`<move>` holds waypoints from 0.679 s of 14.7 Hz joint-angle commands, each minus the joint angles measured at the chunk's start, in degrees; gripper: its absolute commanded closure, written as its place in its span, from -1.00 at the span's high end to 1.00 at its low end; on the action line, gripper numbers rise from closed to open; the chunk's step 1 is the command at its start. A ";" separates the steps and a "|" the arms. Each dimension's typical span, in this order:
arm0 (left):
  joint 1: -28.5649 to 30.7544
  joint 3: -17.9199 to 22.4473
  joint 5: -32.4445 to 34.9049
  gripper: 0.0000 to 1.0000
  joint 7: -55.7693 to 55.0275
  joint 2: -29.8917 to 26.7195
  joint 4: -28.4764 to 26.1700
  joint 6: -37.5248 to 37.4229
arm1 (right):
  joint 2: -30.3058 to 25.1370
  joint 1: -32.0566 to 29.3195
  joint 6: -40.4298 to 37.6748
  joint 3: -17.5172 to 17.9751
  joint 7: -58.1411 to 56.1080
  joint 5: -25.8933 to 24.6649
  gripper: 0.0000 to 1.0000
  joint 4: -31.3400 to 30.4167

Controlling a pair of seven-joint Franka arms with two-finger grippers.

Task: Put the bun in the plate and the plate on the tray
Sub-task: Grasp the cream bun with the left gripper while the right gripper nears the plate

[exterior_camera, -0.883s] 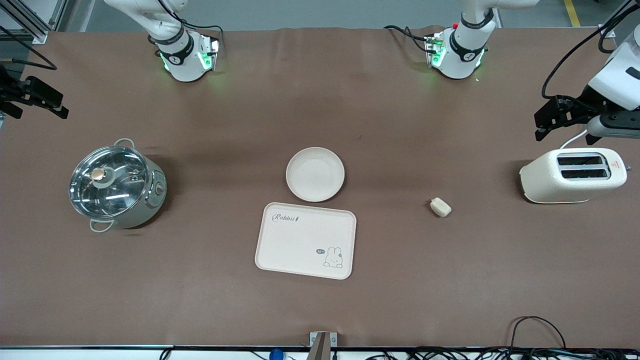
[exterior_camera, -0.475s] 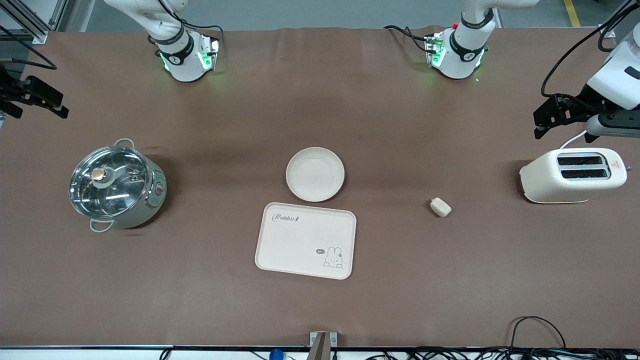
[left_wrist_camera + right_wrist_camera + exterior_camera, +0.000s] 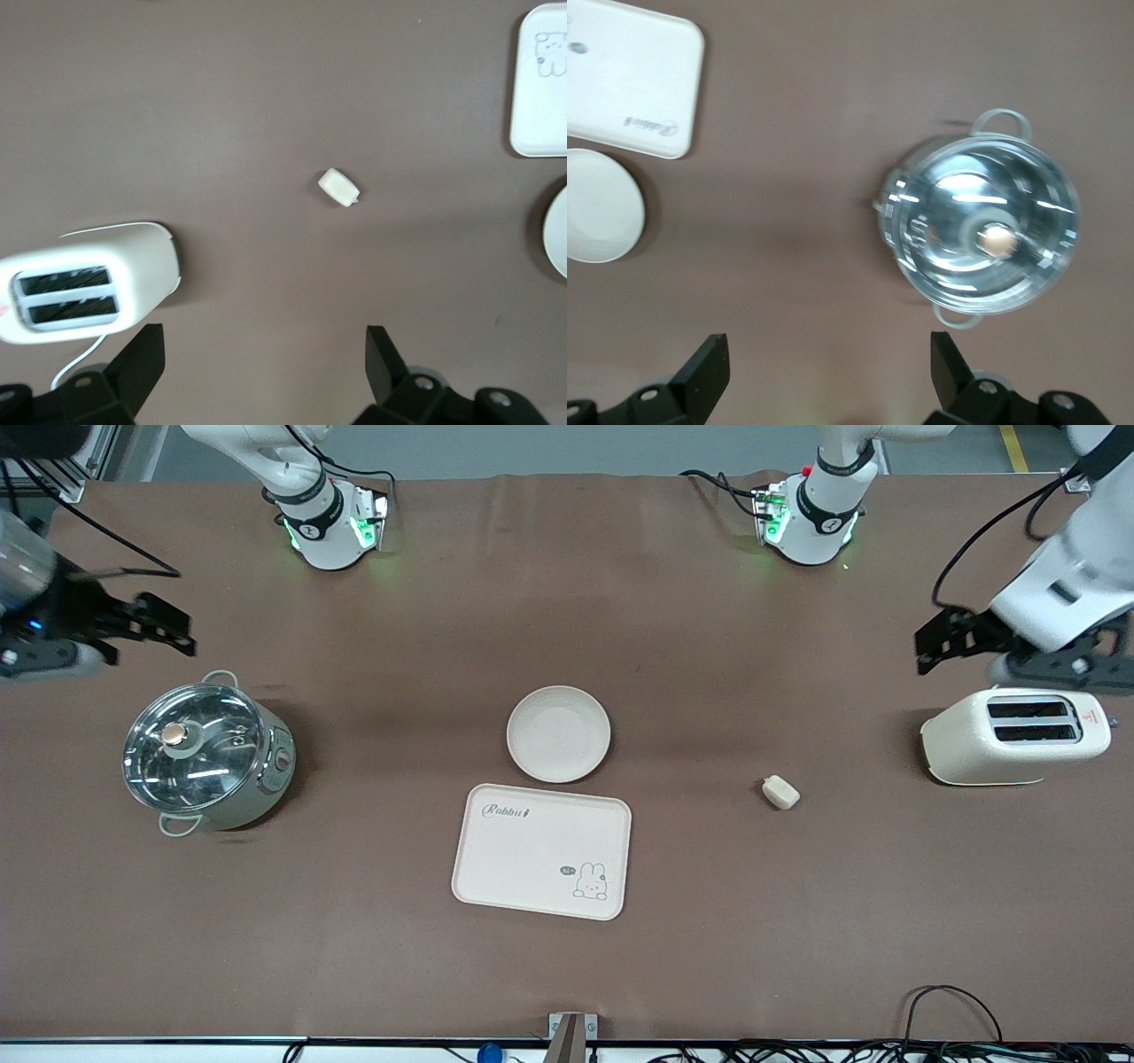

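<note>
Opening step, nothing yet picked up: the bun (image 3: 780, 792) is lying loose on the brown table (image 3: 797, 921), well apart from the plate (image 3: 558, 733), at about four o'clock from it on the front view's dial. The plate is sitting empty, with the tray (image 3: 541, 850) just beside it at six o'clock, equally bare.

The left gripper (image 3: 930, 642) is hovering over open table at about eleven o'clock from the cream toaster (image 3: 1014, 735). Its wrist view is showing its fingers (image 3: 142, 359) spread wide with nothing between them. The right gripper (image 3: 173, 624) is hanging over the table at twelve o'clock from the glass-lidded pot (image 3: 205, 755), also gaping and holding nothing.

By the look of it, the bun's pick-up is falling to the left arm, as the arm closer to it. That move is calling for a swing toward seven or eight o'clock from the gripper's present spot. The gripper must then descend with the jaws straddling the bun's narrow width. The lump is small and probably soft, so a gentle squeeze is likely wanted.
</note>
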 commanded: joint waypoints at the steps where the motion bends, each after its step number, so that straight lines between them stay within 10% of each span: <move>1: -0.30 -1.43 -1.09 1.00 -2.31 5.41 -3.29 8.19 | 4.25 2.14 2.33 -0.32 3.99 5.52 1.00 0.17; 10: 0.57 -6.54 -1.09 1.00 -8.83 23.54 -16.72 43.17 | 13.58 13.57 19.81 -0.41 14.30 8.00 1.00 -6.41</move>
